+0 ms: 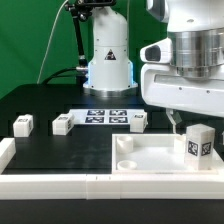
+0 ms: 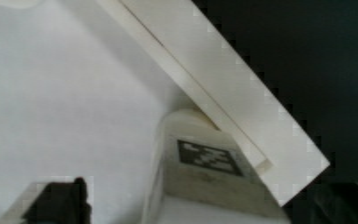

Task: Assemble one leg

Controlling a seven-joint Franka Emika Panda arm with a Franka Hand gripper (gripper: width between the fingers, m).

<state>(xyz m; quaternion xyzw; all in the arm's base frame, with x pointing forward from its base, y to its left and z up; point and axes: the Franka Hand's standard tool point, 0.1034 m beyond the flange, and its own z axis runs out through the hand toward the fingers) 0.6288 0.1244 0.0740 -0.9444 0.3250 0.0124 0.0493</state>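
Note:
One leg [image 1: 198,143], a white block with a black-and-white tag, stands upright in the corner of the large white tray-like piece [image 1: 150,160] at the exterior view's right. My gripper [image 1: 195,122] hangs just over it, open. In the wrist view the leg [image 2: 211,165] sits between the two dark fingertips [image 2: 55,200], with a gap on each side, against the tray's raised rim [image 2: 211,70]. My gripper [image 2: 202,208] does not touch it. Three more legs lie on the black table: one [image 1: 22,124], one [image 1: 62,124] and one [image 1: 137,120].
The marker board [image 1: 105,115] lies flat in front of the robot base [image 1: 108,60]. A low white border [image 1: 50,183] runs along the table's front and the exterior view's left. The tray has a round hole [image 1: 124,143] near its far corner.

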